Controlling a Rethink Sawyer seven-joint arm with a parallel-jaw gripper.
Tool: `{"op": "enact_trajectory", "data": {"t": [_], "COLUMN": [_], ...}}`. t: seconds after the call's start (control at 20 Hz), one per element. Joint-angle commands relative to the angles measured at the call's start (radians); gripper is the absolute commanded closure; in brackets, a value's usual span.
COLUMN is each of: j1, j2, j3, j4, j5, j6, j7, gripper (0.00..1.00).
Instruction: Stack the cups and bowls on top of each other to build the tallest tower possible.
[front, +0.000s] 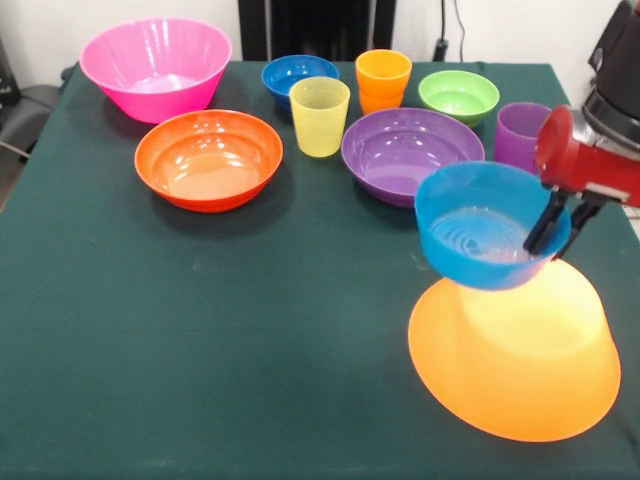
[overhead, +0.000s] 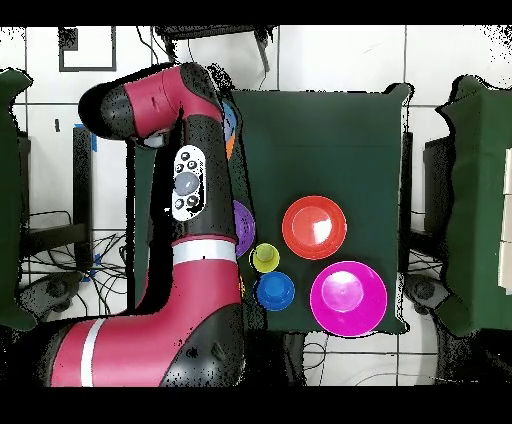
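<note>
Light blue bowl (front: 487, 237) in pincer (front: 560, 226) over upturned yellow-orange bowl (front: 515, 370)

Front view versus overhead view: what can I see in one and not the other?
Only the front view shows the hand shut on the light blue bowl above the upturned yellow-orange bowl, plus the green bowl, orange cup and purple cup. Only the overhead view shows the whole arm, which covers those. Both show the pink bowl, orange-red bowl, yellow cup and dark blue bowl.
</note>
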Motion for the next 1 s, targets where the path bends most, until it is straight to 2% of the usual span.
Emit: {"op": "enact_trajectory", "data": {"t": [0.05,0.25,0.45,1.0], "j1": [0.017,0.03,0.043,0.089], "j2": [0.112,0.125,0.134,0.182], "j3": [0.029,0.021,0.015,-0.011], "j4": [-0.047,-0.025,-0.011,-0.06], "j5": [0.019,0.054,0.092,0.148], "j6": [-0.071,-0.101,-0.09,-0.071], "j7": [0.263,0.299,0.322,0.384], "gripper": [1.0,1.0,1.0,1.0]}}
